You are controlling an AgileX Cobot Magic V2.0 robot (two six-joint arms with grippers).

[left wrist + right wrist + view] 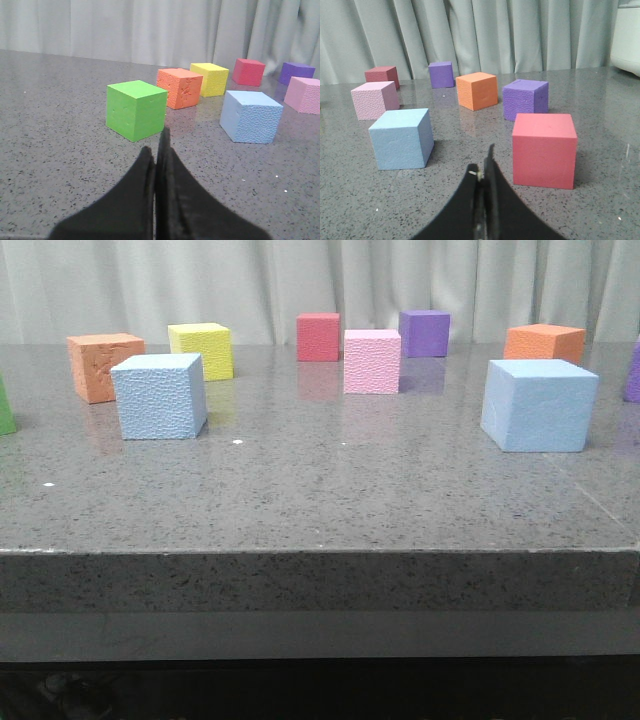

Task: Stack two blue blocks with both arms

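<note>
Here, the two blue blocks sit well apart on the grey stone table point(320, 500), neither stacked nor touched: the left blue block point(159, 396) rests near an orange cube point(104, 366) and a yellow cube point(201, 349), while the right blue block point(538, 405) stands toward the table's right side, in front of another orange cube point(544, 342). The left gripper point(156, 160) is clenched with its fingers pressed together on nothing, near a green cube point(135, 110). The right gripper point(484, 172) is likewise closed and empty, between the right blue block and a red cube point(544, 149).
</note>
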